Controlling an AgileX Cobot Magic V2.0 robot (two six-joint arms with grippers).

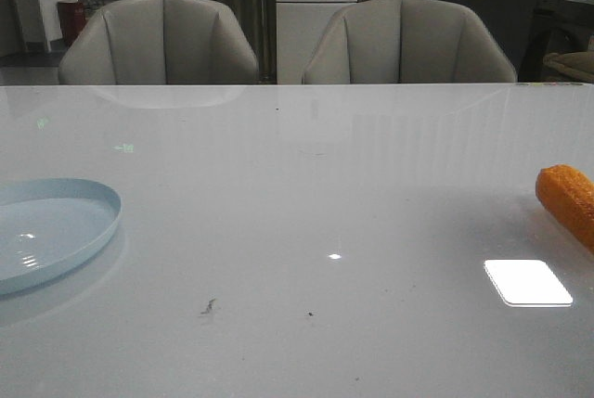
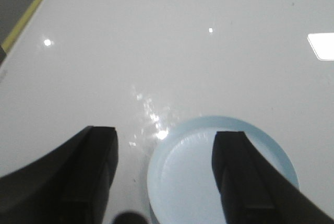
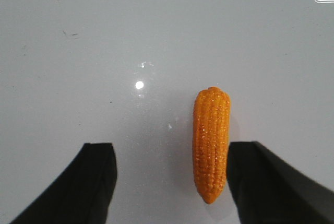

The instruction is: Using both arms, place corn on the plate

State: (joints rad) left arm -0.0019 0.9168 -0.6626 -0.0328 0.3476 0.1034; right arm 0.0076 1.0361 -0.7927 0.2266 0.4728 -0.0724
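Observation:
The orange corn lies on the white table at the right edge of the front view, partly cut off. In the right wrist view the corn lies flat between the open fingers of my right gripper, close beside one finger. The pale blue plate sits at the table's left edge. In the left wrist view the plate lies below my open, empty left gripper, one finger over it. Neither gripper shows in the front view.
Two grey chairs stand behind the table's far edge. Bright light reflections lie on the glossy tabletop. A yellow strip marks the table's side in the left wrist view.

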